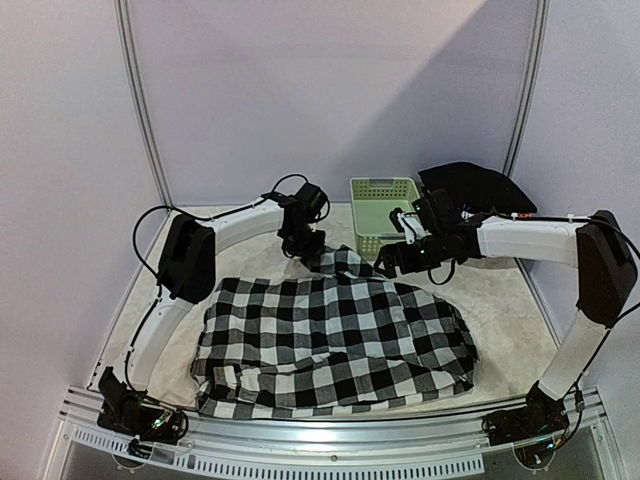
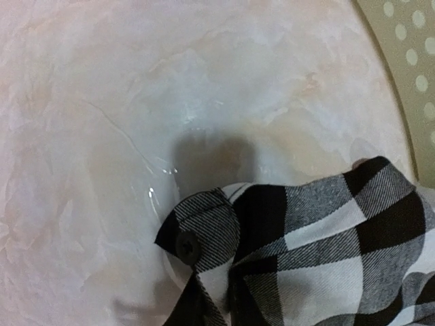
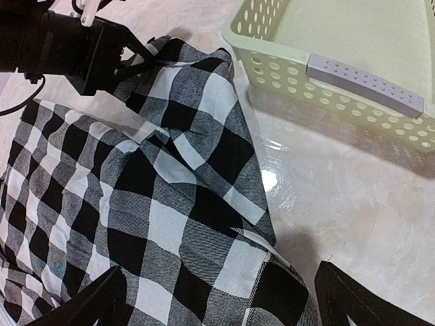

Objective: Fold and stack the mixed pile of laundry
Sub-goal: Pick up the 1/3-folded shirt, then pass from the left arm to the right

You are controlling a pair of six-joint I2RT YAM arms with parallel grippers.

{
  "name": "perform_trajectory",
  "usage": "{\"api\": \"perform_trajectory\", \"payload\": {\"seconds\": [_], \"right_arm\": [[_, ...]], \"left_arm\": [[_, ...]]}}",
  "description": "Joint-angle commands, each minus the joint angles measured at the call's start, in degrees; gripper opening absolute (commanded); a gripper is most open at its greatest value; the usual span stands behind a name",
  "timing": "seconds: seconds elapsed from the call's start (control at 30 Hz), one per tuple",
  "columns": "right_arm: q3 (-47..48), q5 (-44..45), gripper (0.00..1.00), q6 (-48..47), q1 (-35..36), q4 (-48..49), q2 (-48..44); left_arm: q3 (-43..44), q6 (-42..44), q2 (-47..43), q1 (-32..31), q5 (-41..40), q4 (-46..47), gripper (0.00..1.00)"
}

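Right pincer: nearest to me, fingers spread wide with nothing between them, hovering over the checked shirt just in front of the basket's near wall.
Left pincer: off the basket's near left corner. Its jaws look drawn together on a fold at the shirt's far edge, and the right wrist view shows the cloth tenting up to the tips. Its own camera does not show the fingers.
Checked shirt: spread almost flat on the bench, all of it on the near side of the basket. Its raised peak nearly reaches the basket's near left corner.
Cuff: one buttoned end lies left of the basket, with the button facing up.
Black cloth: bunched against the basket's far right corner.
Handling: I judge the shirt light, limp and not fragile. It will sag and fold on itself wherever it is unsupported, and will probably slide easily on the glossy bench.
Where to hold: I would pinch a hem, seam or cuff, where the doubled cloth gives a firmer bite, with one corner per pincer. A mid-panel pinch risks catching both layers.
Count: one checked shirt, one black cloth, one basket, one button showing, two pincers.
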Motion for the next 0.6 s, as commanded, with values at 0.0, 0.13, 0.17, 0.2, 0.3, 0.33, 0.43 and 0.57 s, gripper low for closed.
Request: {"api": "perform_trajectory", "payload": {"seconds": [0.0, 0.13, 0.17, 0.2, 0.3, 0.33, 0.43, 0.57], "right_arm": [[-0.9, 0.9, 0.98, -0.1, 0.5, 1.0, -2.1], [-0.5, 1.6, 0.97, -0.2, 0.5, 1.3, -2.3], [-0.5, 1.9, 0.97, -0.3, 0.5, 1.4, -2.4], [-0.6, 2.0, 0.98, -0.6, 0.5, 1.8, -2.8], [-1.7, 1.4, 0.98, -2.0, 0.6, 4.3, -4.0], [-2.1, 1.2, 0.98, -2.6, 0.7, 5.0, -4.8], [-2.5, 0.6, 0.97, -4.9, 1.4, 7.1, -6.6], [-3.0, -0.1, 0.98, -8.9, 3.7, 10.7, -8.3]], "left_arm": [[1.9, 0.5, 1.2, -1.7, 0.8, -0.4, 0.03], [-0.4, 1.6, -3.3, -2.9, 2.2, 1.2, 0.00], [-1.4, 1.8, -5.0, -3.2, 2.7, 2.0, 0.00], [-2.4, 1.6, -6.7, -3.6, 3.4, 2.5, 0.00], [-5.7, 0.5, -12.0, -4.1, 6.9, 4.9, 0.00], [-6.7, 0.2, -14.0, -4.3, 7.4, 5.8, 0.00], [-7.8, -0.7, -18.6, -5.1, 7.9, 6.7, 0.00], [-7.9, -4.6, -22.5, -5.6, 11.5, 8.0, 0.00]]}}
